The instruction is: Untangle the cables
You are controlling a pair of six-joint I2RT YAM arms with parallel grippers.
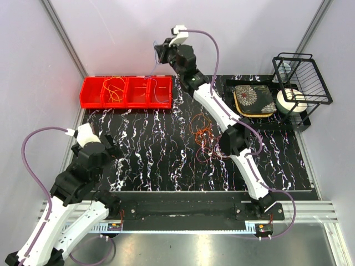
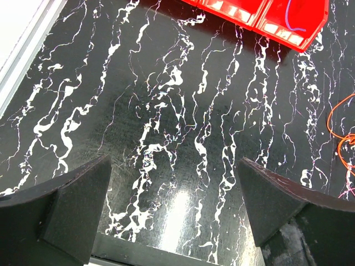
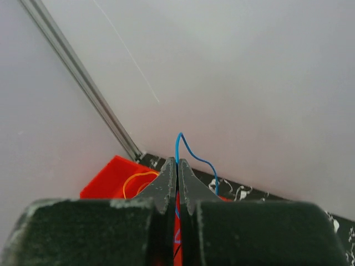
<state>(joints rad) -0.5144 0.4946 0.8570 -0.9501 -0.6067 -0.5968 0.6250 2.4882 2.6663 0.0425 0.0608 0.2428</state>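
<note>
My right gripper (image 1: 160,51) is raised above the right end of the red bin tray (image 1: 91,100), shut on a thin blue cable (image 3: 191,151). The cable loops up past the fingertips (image 3: 177,162) and hangs down toward the tray's right compartment (image 1: 162,93). A yellow-orange cable (image 1: 113,88) lies in the second compartment and also shows in the right wrist view (image 3: 136,178). A tangle of orange and red cables (image 1: 204,136) lies mid-mat beside the right arm. My left gripper (image 1: 111,145) is open and empty over the bare mat (image 2: 173,166); an orange cable's edge (image 2: 338,119) shows at its far right.
The black marbled mat (image 1: 150,149) covers the table. A black wire rack (image 1: 302,77) stands at the back right, with a white tape roll (image 1: 291,101) and a floral pad (image 1: 254,100) beside it. Grey walls close in the left, back and right.
</note>
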